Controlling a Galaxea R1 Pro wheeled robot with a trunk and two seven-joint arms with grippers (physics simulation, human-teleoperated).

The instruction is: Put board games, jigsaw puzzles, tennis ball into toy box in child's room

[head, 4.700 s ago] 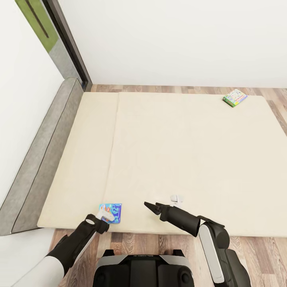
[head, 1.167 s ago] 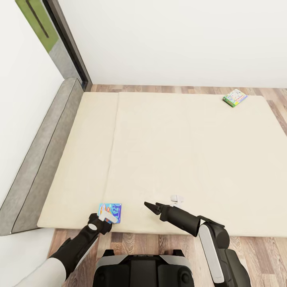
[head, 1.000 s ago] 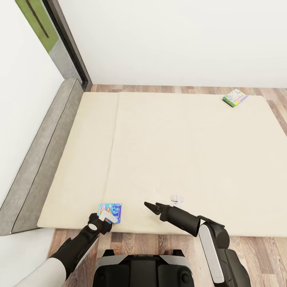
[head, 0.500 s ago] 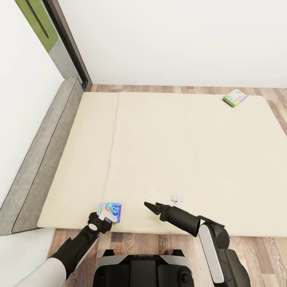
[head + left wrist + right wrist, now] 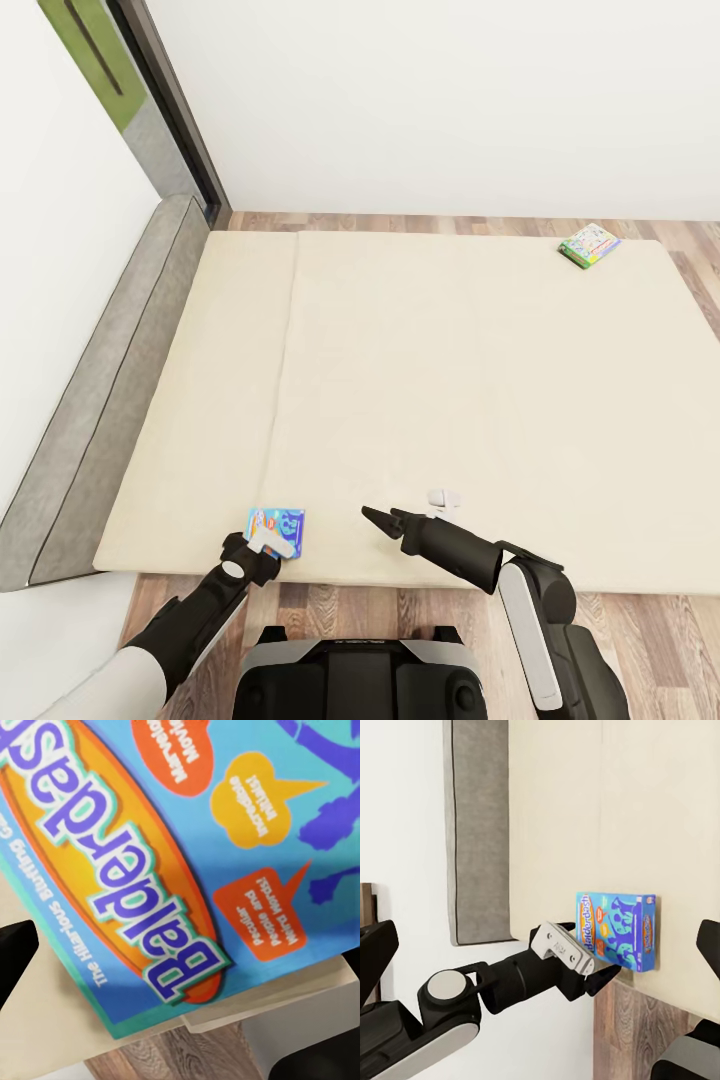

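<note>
Nearest: black left gripper (image 5: 262, 545) with a pale plate on top, down at the near edge of the wide beige bed (image 5: 430, 390). Fingers apart, one on each side of the near edge of the flat blue-purple game box (image 5: 277, 532) with orange speech bubbles on its cover. Not squeezing yet, as far as can be seen. In the left wrist view, the same blue-purple game box (image 5: 187, 862) very close, with dark fingertips (image 5: 15, 949) at the sides.

Box lying flat, right at the bed's near edge, a little past the lip in the right wrist view, where the left gripper (image 5: 596, 979) points at its short end.

Probably light, thin and stiff, like cardboard. Shiny cover, so maybe slippery. Soft mattress under it, so hard to get a finger beneath. Best to pinch the edge that sticks out, top and bottom, and hold it firmly so it does not tip or slide.

A bit further: black right gripper (image 5: 374, 518) hanging over the bed, holding nothing, fingers wide apart at the tips.

Far corner: small flat green-edged game box (image 5: 589, 244) on the bed, well apart from both arms.
</note>
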